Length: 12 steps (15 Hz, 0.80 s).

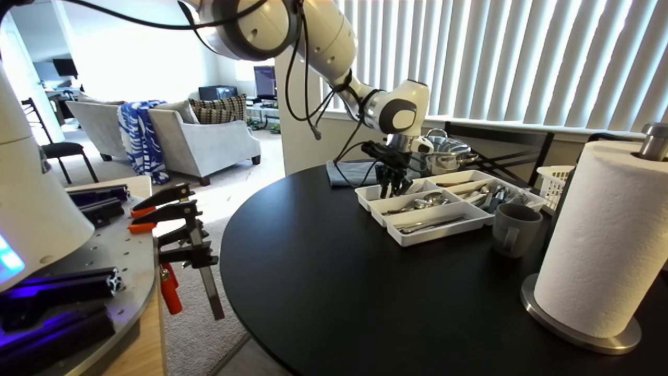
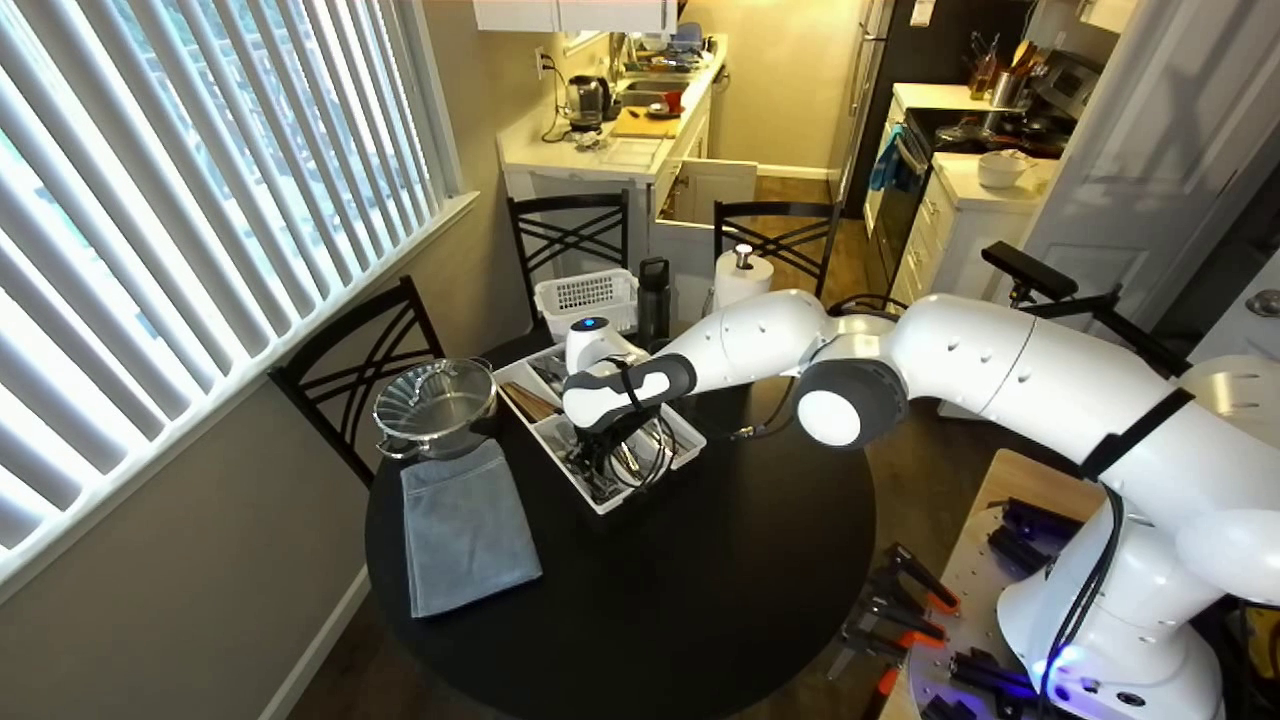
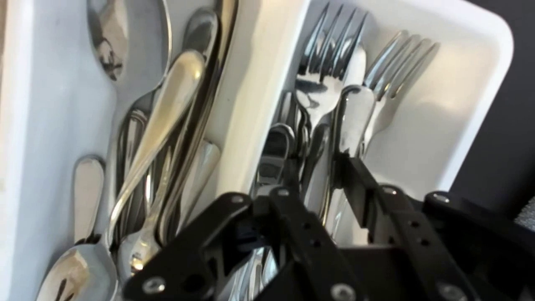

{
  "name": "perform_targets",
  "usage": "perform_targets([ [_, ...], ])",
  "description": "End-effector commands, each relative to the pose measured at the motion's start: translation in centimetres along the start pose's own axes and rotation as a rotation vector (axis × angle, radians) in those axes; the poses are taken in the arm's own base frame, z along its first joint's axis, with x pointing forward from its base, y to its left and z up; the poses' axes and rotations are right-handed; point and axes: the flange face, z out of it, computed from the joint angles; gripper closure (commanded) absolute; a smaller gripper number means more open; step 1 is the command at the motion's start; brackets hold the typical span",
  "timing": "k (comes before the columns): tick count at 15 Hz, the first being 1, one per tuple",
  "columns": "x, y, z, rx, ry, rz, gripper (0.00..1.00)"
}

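Two polished metal forks [image 3: 319, 94] near blocky black fingers [image 3: 363, 188]

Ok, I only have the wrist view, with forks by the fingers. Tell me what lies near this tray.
Observer: A folded gray cloth lies beside the tray, with a gap between them.
Operator: Look for any cups.
Observer: A gray mug stands upright on the black table, close to the tray.
Operator: Now say what stands by the cloth.
Observer: A lidded pot; I can't tell whether they touch.
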Motion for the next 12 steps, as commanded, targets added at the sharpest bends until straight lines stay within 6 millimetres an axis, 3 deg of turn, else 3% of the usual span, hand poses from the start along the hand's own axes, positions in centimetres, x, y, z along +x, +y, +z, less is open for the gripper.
perform_targets([
  [1,-0.5,0.9,0.7,0.066,-0.017,-0.003,0.96],
  [3,-0.4,1.4,0.5,0.086,-0.001,0.017,1.0],
  [12,1.5,1.9,-1.9,0.078,0.14,0.04,1.0],
])
